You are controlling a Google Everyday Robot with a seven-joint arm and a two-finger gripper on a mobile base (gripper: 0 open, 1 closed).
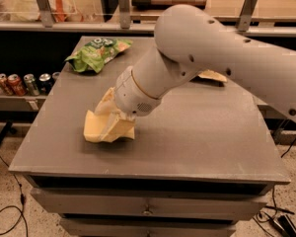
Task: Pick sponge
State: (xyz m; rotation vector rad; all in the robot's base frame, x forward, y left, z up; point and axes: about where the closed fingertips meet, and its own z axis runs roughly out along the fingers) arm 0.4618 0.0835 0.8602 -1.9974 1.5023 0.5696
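Pincer (112,120) sits low over the front left part of the desk (202,137), pressed into the sponge (94,131). Its pale yellow blends with the foam, but it is clamped on the block. The sponge is held just above the desk surface, its wavy left edge sticking out from under the pincer toward the desk's left side. The thick grey arm (212,48) comes in from the right and slants down across the middle of the desk to the wrist. A green chip bag (96,53) lies near the back left corner, well apart from the sponge. A pale flat item (213,76) peeks out behind the arm. Soda cans (19,83) stand on a low shelf left of the desk.
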